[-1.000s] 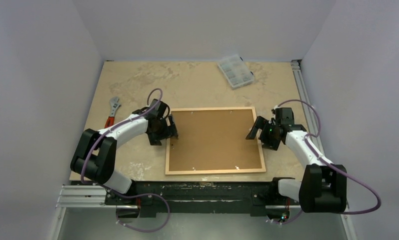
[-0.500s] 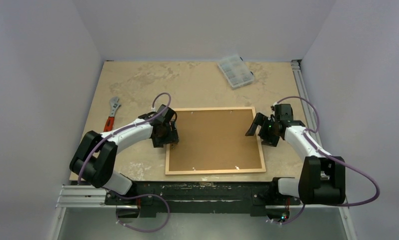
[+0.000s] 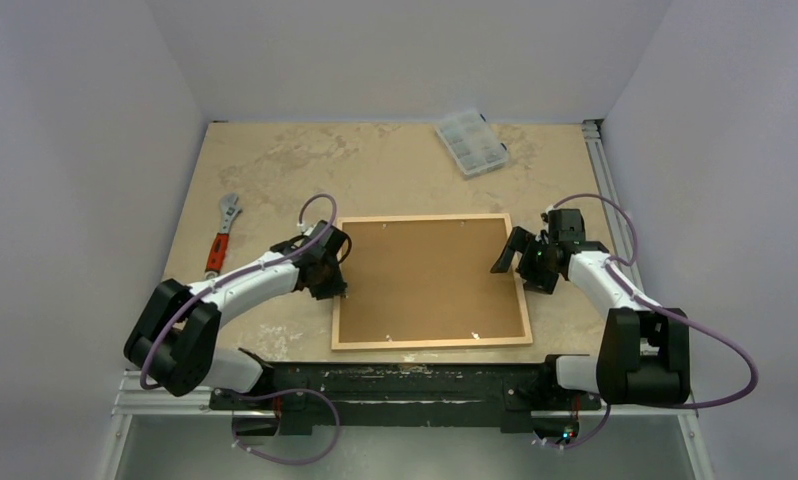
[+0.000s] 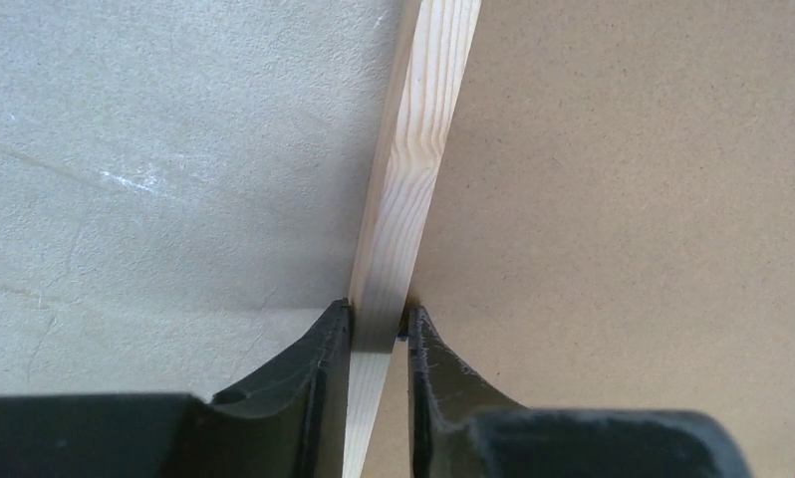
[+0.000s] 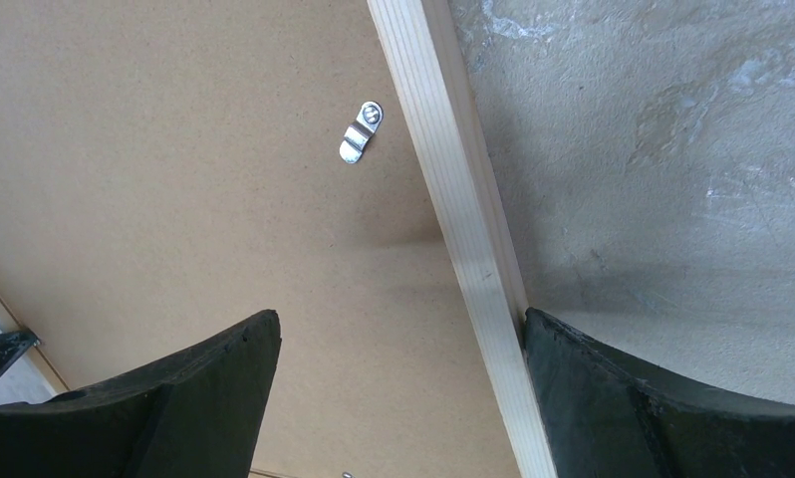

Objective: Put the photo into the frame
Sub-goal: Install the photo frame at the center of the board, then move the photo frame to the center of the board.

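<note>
Frame (image 3: 430, 343) lies on mottled beige table (image 3: 275, 170) — pale walls (image 3: 405, 60) around.

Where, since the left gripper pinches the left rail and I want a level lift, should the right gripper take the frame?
Its right rail, from above: the frame lies flat, and that thin rail runs between the right gripper's open fingers, backing board inside, table outside.

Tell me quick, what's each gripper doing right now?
Left gripper: closed on the frame, pinching its left rail.
Right gripper: open, straddling the frame's right rail, holding nothing.
</note>
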Robot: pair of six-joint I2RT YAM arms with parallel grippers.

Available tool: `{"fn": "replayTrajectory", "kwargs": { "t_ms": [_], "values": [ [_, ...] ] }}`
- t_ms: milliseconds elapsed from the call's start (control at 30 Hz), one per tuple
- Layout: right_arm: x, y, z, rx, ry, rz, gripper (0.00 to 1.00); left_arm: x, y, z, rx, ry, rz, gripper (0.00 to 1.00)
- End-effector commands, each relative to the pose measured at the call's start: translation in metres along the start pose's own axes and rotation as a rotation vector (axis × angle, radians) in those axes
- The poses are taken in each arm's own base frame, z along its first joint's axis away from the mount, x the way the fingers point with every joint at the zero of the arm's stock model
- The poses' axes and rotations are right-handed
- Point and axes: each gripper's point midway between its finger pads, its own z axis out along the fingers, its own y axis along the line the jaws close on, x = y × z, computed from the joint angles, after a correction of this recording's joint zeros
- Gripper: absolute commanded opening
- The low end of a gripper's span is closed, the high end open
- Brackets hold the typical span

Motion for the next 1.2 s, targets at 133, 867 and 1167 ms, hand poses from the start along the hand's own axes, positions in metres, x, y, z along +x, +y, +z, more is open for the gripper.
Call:
{"fn": "replayTrajectory", "kwargs": {
  "t_ms": [133,867,1167],
  "values": [
    [0.003,0.006,0.000,-0.038,-0.001,-0.020,0.90,0.028,0.015,0.007,-0.056,0.094,0.007,0.00],
    [0.009,0.005,0.010,-0.039,0.078,-0.049,0.88,0.011,-0.002,-0.019,0.223,0.056,-0.113,0.79],
    [0.029,0.049,0.018,-0.024,0.100,-0.203,0.87,0.005,0.027,-0.027,0.118,0.004,-0.115,0.79]
  ]
}}
